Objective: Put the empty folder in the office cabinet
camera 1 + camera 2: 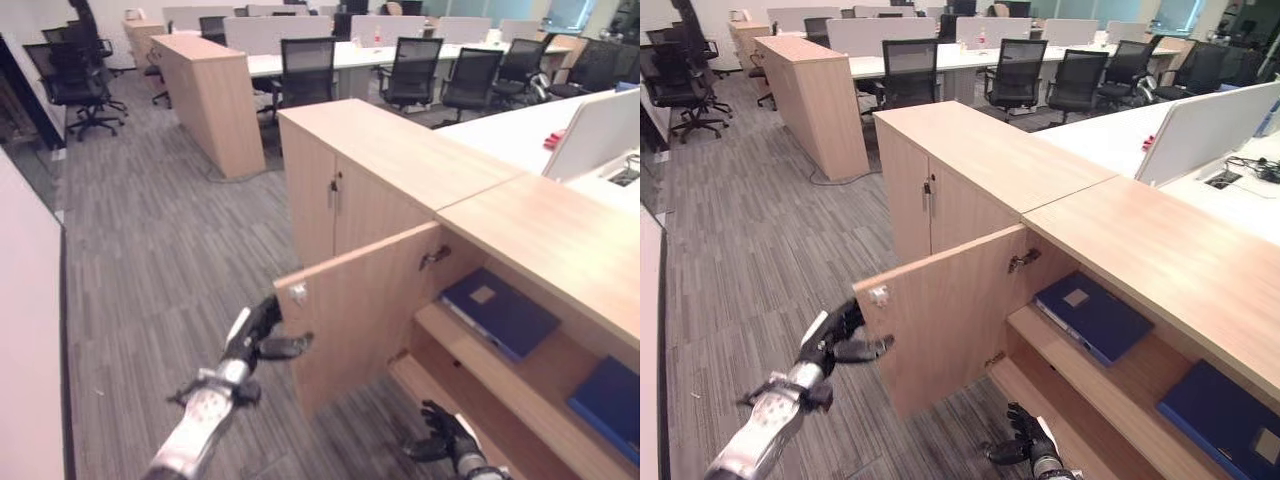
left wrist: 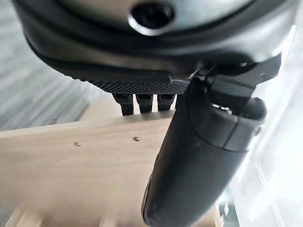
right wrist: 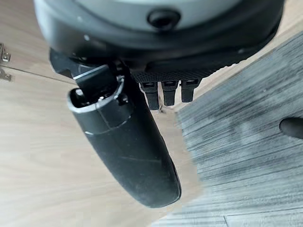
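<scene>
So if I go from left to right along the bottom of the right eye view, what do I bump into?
Left hand → open cabinet door → right hand → blue folder on the shelf → second blue folder.

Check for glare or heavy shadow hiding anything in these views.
Left eye view: even office light; the dark blue flat folder on the light wooden cabinet's upper shelf sits in mild shade, plainly visible. Left wrist view: strong white glare past the left robot hand washes out that side. Right wrist view: no glare.
</scene>
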